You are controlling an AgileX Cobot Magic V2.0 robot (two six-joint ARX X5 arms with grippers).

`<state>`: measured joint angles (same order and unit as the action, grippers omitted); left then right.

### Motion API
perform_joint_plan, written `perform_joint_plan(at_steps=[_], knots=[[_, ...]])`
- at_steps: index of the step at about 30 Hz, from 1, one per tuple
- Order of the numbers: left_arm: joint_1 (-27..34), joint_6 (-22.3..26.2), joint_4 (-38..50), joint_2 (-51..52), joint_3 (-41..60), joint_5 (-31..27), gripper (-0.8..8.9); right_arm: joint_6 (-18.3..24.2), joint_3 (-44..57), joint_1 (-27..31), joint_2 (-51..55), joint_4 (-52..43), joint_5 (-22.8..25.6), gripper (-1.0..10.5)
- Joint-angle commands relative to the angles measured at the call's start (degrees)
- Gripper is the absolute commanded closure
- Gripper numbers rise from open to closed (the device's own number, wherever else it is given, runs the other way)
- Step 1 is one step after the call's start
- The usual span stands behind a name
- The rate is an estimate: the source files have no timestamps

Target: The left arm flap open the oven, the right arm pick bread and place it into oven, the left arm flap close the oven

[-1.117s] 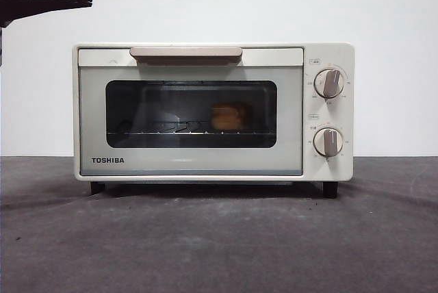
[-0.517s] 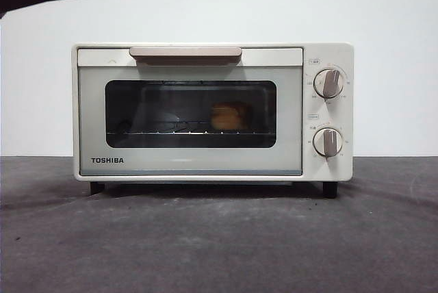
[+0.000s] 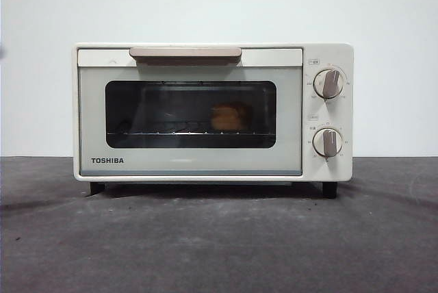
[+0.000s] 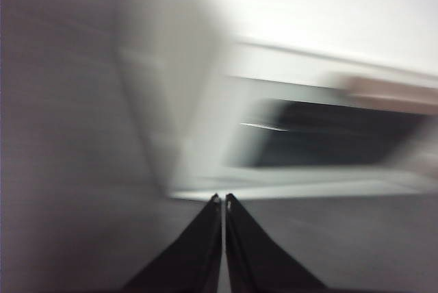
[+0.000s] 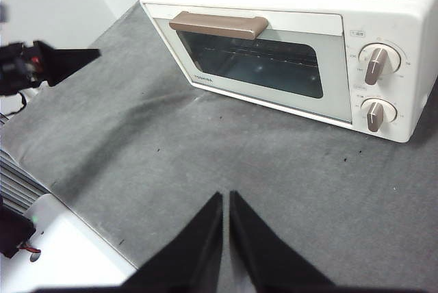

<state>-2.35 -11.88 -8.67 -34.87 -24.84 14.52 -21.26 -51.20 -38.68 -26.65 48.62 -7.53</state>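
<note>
1. Cream-white oven [image 3: 212, 111] sits square on the grey table [image 3: 219, 238], door shut flat under its beige handle [image 3: 185, 53]
2. Bread [image 3: 230, 117] rests on the wire rack [image 3: 171, 131] behind the dark glass, right of centre, so the loading looks done
3. Left tool [image 4: 223, 200], tips together and empty, hangs off the oven's left, view blurred
4. Right tool [image 5: 225, 197], tips together, waits on the near side, clear of the door

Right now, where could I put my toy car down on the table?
In front of the oven, the grey mat is bare to its near edge. Its closed door blocks the inside, where the bread sits. Both grippers, left and right, stay back.
</note>
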Motion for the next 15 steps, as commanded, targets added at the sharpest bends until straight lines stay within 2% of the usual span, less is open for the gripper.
perform_joint_plan(at_steps=[1,4,10,15], knots=[[0.15,4.98,1.42,8.26,5.88,-16.72,7.94,0.35,-0.68,-0.52,-0.15,-0.59,0.04,9.3],[0.15,5.35,2.19,18.05,13.70,-17.92,7.94,0.35,-0.68,-0.52,-0.17,-0.61,0.07,9.3],[0.11,6.60,2.01,33.53,24.06,-15.96,7.94,0.35,-0.68,-0.52,-0.15,-0.61,0.07,9.3],[0.09,10.67,-2.40,34.69,24.15,-16.09,7.94,0.35,-0.68,-0.52,-0.15,-0.90,0.07,9.3]])
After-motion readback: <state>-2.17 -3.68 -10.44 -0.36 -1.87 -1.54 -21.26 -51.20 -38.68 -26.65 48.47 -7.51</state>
